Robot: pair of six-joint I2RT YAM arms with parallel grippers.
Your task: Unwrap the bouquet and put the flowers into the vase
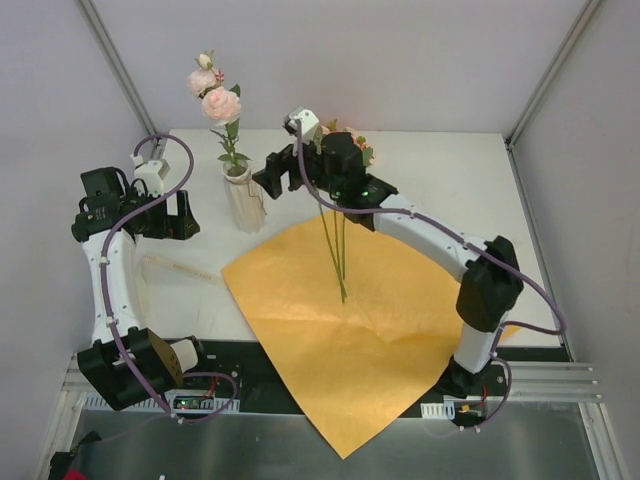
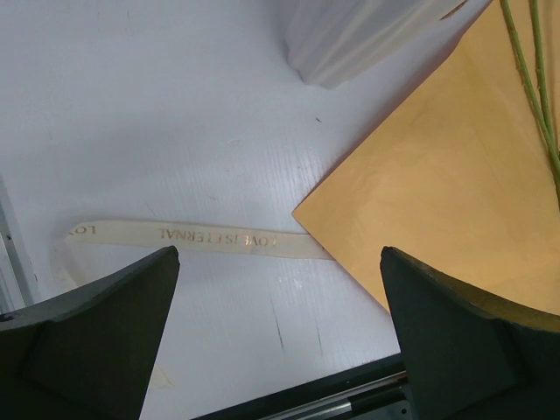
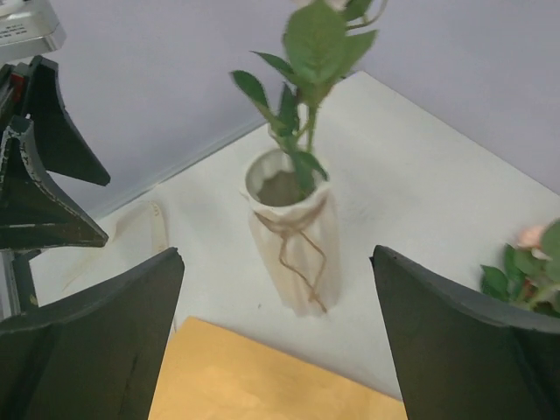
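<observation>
Right wrist view: we see right gripper (image 3: 276,255) spread, empty, since rose (image 3: 317,39) stands in vase (image 3: 293,254); left gripper (image 2: 280,258) wide, idle; remaining stems (image 1: 335,255), probably three, lie on paper (image 1: 330,360) for next pick.

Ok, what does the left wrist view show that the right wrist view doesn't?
Left wrist only: bare green stems lying on the orange paper sheet, and gold lettering on the cream ribbon. Right wrist only: the open rim of the whitish ribbed vase with a leafy stem standing in it, brown twine around it, and a pink bud at the right edge. Both: vase, paper, white table.
</observation>
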